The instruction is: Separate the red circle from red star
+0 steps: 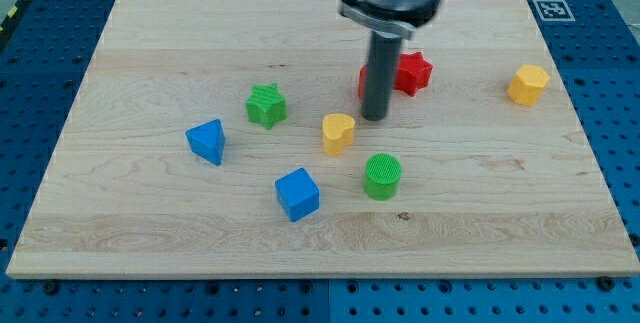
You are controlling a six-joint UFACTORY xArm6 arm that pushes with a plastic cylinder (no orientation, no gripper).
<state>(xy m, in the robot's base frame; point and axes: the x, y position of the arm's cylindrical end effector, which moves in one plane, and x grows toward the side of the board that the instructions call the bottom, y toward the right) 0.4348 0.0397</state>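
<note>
Board (150,43): rod hides red circle (364,83).

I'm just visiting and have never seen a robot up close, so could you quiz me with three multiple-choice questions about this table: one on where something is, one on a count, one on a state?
1. Where is my tip?
A. Beside the blue cube
B. Just below the red star-shaped block, right of the yellow heart-shaped block
C. Off the wooden board

2. How many green blocks?
A. One
B. Two
C. Three

3. The yellow hexagonal block is:
A. Alone near the view's right
B. Stacked on another
C. Touching my tip

Answers: B, the rod ends there; B, green star-shaped block and green round ridged block; A, nothing adjoins it.
</note>
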